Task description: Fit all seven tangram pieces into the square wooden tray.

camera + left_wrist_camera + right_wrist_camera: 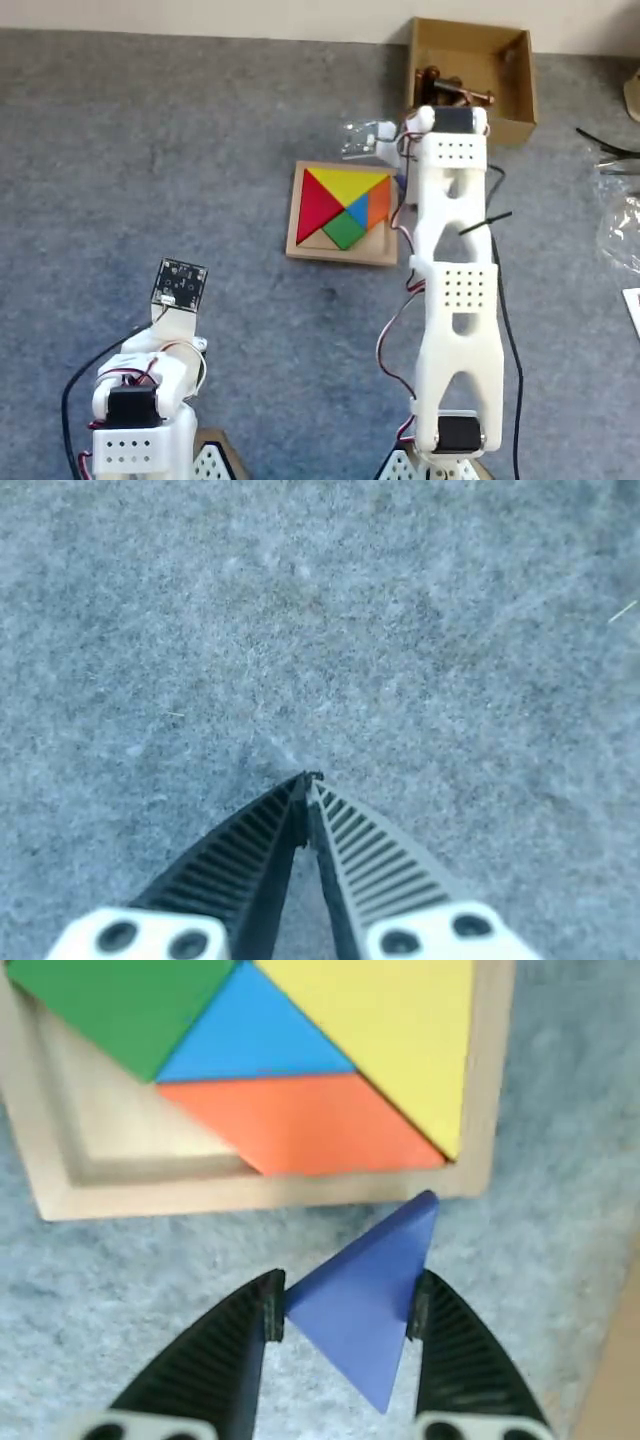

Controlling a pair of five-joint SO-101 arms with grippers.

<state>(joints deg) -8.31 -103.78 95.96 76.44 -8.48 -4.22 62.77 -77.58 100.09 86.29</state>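
- The tray [340,257] holds five pieces: yellow [350,186], red [318,212], green [343,232], light blue [356,212] and orange [379,205]; one corner is bare.
- The right jaws grip a dark blue triangle [360,1300] just outside the tray rim, not yet placed.
- The left jaws are closed and empty over the desk [300,630].

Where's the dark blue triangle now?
In the right wrist view, the dark blue wooden triangle is clamped in the right claw, just outside the square wooden tray, beside its orange wooden piece.
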